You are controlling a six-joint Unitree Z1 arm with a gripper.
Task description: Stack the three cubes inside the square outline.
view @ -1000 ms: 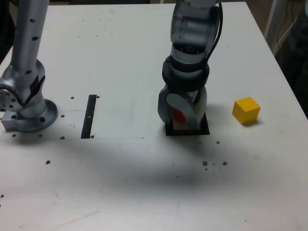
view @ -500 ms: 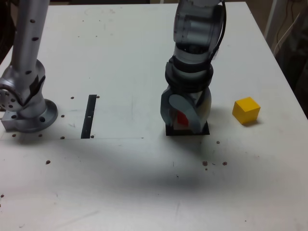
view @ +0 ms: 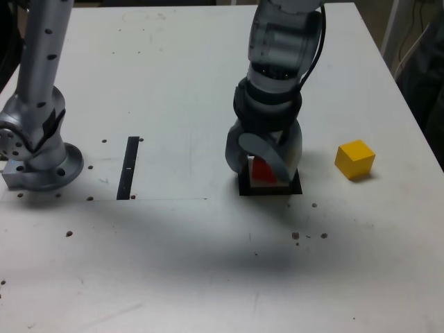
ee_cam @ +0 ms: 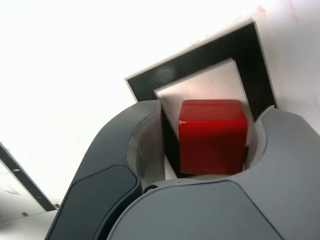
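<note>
White table [view: 173, 69], red cube [ee_cam: 212, 135] between fingers [ee_cam: 145, 145]

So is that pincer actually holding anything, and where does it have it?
The red cube sits between the pincer fingers over the square outline. A gap shows beside one finger, so a firm grip cannot be told.

White bench [view: 173, 263], surface marked with small dark specks and a faint thin line. Lying flat on it: a narrow black strip [view: 129, 168] toward the exterior view's left and the square outline [view: 270, 189] near centre, with a red cube [view: 262, 171] inside it. A yellow cube [view: 354, 159] sits toward the exterior view's right, well apart from the outline; a grey metal arm base [view: 43, 166] stands at the left edge.
</note>
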